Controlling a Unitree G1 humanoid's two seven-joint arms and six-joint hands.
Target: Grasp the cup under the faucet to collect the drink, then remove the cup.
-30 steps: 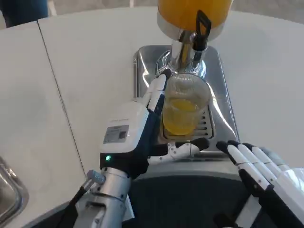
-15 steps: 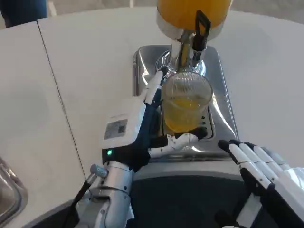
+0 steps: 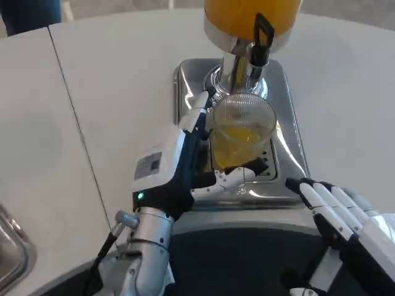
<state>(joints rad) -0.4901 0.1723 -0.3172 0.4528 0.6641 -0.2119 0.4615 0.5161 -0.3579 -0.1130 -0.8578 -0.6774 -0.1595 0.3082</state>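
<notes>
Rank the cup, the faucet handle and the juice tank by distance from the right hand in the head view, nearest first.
From the right hand:
1. Cup, up and left, with the left hand closing around it.
2. Faucet handle, black, behind the cup.
3. Juice tank, at the top edge.

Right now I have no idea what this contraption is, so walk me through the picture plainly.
This is a humanoid robot's own view, from a camera on its head looking down at a white table. The left robot hand is closing around a clear plastic cup partly filled with orange drink, standing under the faucet of a drink dispenser. The dispenser stands on a shiny metal drip tray. The right robot hand waits near the table's edge, holding nothing, fingers extended.
</notes>
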